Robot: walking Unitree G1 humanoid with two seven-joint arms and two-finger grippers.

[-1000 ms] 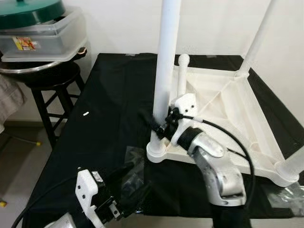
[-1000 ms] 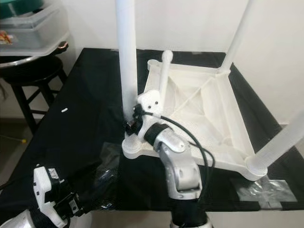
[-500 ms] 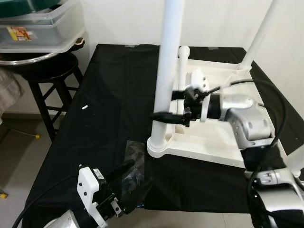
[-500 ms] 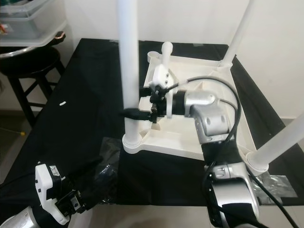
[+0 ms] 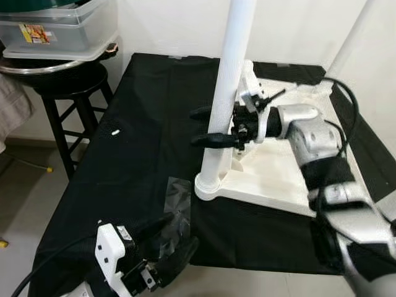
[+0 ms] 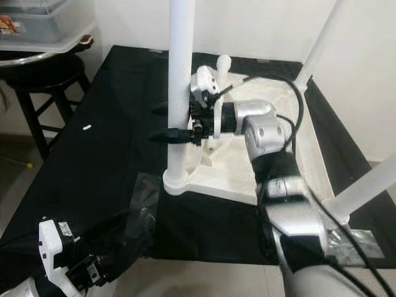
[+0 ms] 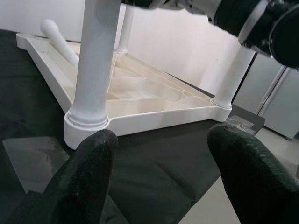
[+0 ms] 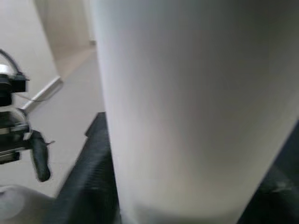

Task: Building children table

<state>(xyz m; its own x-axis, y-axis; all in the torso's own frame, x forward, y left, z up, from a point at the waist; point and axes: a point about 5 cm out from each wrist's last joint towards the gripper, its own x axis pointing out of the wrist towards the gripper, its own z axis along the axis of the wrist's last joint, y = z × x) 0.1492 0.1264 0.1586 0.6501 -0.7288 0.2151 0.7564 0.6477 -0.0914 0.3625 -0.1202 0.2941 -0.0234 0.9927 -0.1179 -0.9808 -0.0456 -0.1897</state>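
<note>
Right hand (image 5: 207,127) higher on leg (image 5: 228,93), stool (image 5: 62,93) nearby

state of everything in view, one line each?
Tabletop: upside down on the black cloth.
Near leg: upright in its corner socket.
Short leg: leaning, tilted, at the far corner.
Right tool: fingers straddling the near leg.
Left tool: open, holding nothing.
Bin: lidded, on the stool.

I'm seeing a dark wooden stool (image 5: 68,93) standing left of the black cloth (image 5: 142,161). It's carrying a clear plastic bin (image 5: 59,31) on a metal tray (image 5: 43,67).
</note>
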